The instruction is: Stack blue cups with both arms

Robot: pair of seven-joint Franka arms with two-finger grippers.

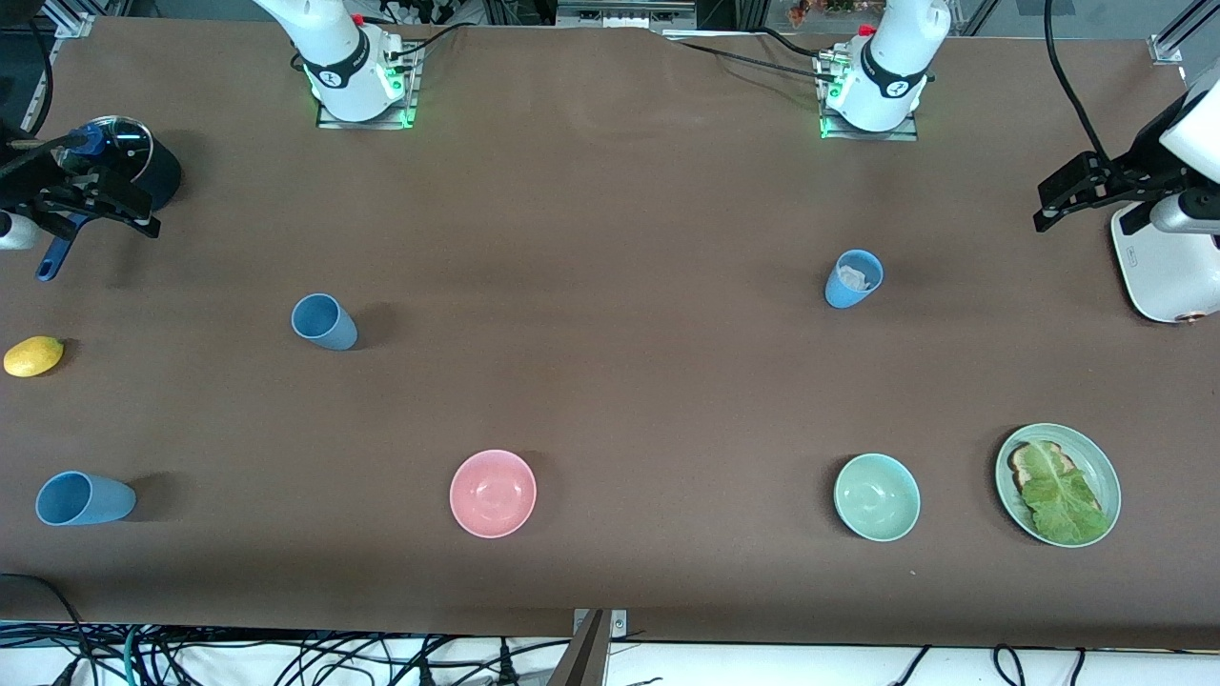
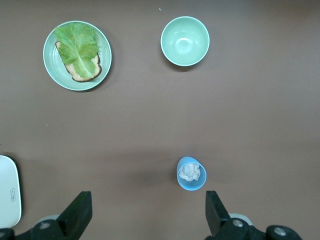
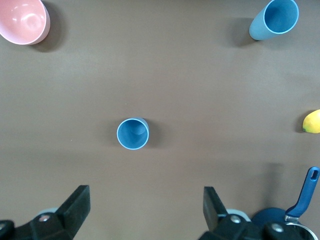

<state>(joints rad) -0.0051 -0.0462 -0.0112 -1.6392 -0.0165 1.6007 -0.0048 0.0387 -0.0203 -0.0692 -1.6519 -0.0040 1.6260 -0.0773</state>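
While hands gape: three blue cups (image 1: 324, 321), two bowls (image 1: 493, 493).

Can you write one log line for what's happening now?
left tool: open, moving | right tool: open | blue cups: three, unstacked

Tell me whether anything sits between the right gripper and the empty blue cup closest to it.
Nothing visible does. The right gripper hangs open above the saucepan, and only bare table lies between it and the upright blue cup. The lemon lies off that path.
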